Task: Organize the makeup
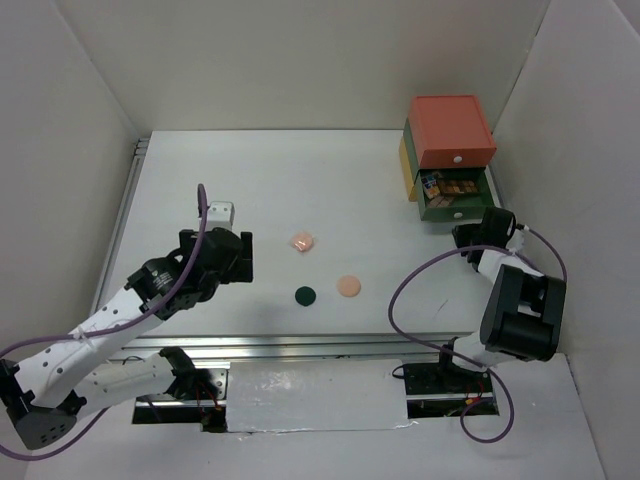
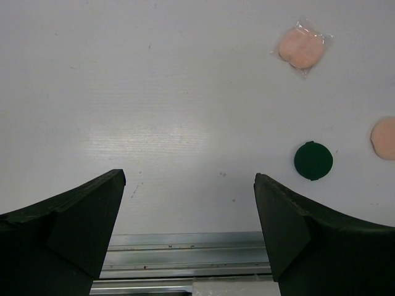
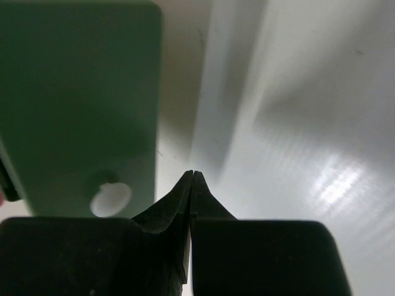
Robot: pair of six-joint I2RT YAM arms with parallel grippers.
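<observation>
The right wrist view gives you little. The green drawer (image 3: 80,105) front fills its upper left, blurred and cut off by the top and left edges, and the white knob (image 3: 111,199) is the only clear mark on it. The right gripper (image 3: 193,176) has its jaws pressed together tip to tip. The knob sits at 9 o'clock from the tips, close by but apart. You cannot tell whether the fingers touch the drawer front. From above, those fingertips show just left of their own wrist, which sits at 5 o'clock of the box (image 1: 450,130) in the table's (image 1: 250,170) 1 o'clock corner. The drawer stands pulled out. The palettes (image 1: 447,187) in it are too small to tell apart: brownish pans and a multicolour patch, partly roofed by the box's red top. Three pieces lie loose mid-table. The pink compact (image 1: 303,242) is in a clear wrapper, the green compact (image 1: 305,295) lies at 6 o'clock of it, and the peach compact (image 1: 348,286) is near the green one at its 3 o'clock. The left gripper (image 2: 189,180) hangs over bare table with its jaws spread wide. In its wrist view the green compact lies at 3 o'clock, just outside the right finger. The peach one is farther out on the same bearing, half cut by the frame edge. The pink one is at 1 o'clock, well apart.
</observation>
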